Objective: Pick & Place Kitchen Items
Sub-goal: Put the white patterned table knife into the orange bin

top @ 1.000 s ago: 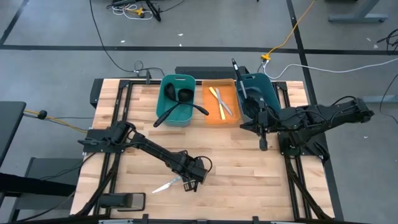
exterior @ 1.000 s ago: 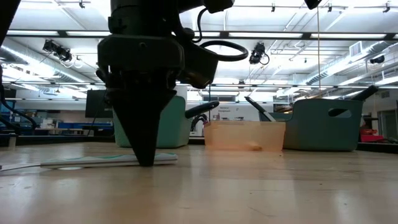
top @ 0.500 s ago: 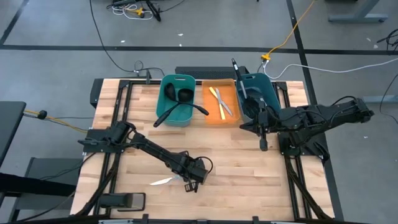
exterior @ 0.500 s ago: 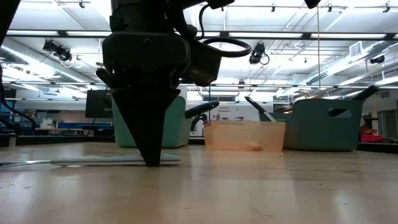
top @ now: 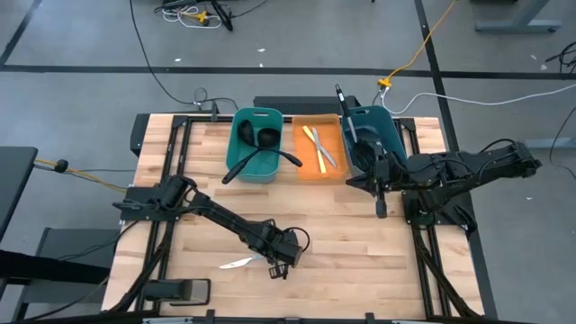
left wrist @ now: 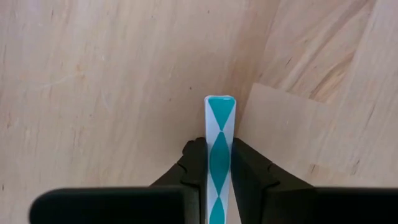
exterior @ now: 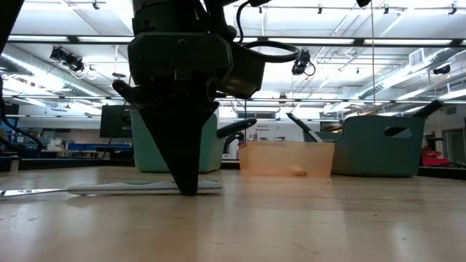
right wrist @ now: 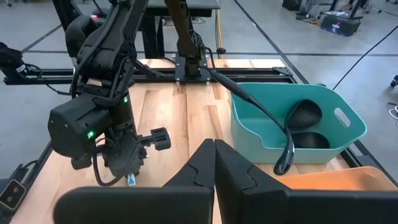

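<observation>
A small knife [top: 238,263] with a white-and-teal patterned handle lies flat on the table near its near edge, blade pointing toward the table's left. My left gripper [top: 276,259] stands over its handle end, fingers pointing down, shut on it. My right gripper [top: 380,205] waits, shut and touching nothing, above the table in front of the right teal bin [top: 371,135]. Black ladles and spoons [top: 261,148] lie in the left teal bin [top: 243,121]. Pale-handled knives [top: 317,144] lie in the orange tray [top: 306,166]. My left gripper pinches the knife's handle [left wrist: 219,127] between its two fingers [left wrist: 194,160], a little back from the handle's free end. The fingers come from above, pointing down, and lie across the handle. The knife [exterior: 109,188] lies level on the table top.
A black spatula [top: 346,112] sticks out of the right teal bin over its far-left rim. The bins and tray line the table's far side. Bare wood [top: 342,243] lies between the two arms. Black frame rails run along the table's left and right sides.
My left gripper has moved a little toward the table's right, and has closed on the knife's handle. The knife has slid along the table with it and turned: its blade end has swung toward the far edge, so it lies more nearly level across the table.
</observation>
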### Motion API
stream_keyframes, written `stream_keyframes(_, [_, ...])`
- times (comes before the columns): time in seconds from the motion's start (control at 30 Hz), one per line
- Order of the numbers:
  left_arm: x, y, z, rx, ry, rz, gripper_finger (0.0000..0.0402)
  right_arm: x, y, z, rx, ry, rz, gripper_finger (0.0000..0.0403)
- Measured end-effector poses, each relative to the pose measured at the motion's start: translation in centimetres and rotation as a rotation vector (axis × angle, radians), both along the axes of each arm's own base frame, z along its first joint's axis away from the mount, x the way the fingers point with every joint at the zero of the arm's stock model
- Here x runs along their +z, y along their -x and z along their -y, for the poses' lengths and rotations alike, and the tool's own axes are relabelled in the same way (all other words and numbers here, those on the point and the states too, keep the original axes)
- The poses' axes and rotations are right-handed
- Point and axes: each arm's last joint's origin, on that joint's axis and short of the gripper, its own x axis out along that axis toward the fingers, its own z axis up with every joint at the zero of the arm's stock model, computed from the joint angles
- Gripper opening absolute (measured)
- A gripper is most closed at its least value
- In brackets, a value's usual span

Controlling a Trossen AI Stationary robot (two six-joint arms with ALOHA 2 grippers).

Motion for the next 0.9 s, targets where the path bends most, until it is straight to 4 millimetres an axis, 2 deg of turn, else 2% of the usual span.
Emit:
stream_keyframes(0.43, [0.2,0.0,0.0,0.001,-0.004,0.004,0.0052,0.0,0.0,0.0,0.000,0.002,0.000,0.0005])
stream_keyframes(0.9, [2.9,-0.9,0.4,-0.086,0.003,0.000,0.0052,0.0,0.0,0.0,-0.001,0.002,0.000,0.0005])
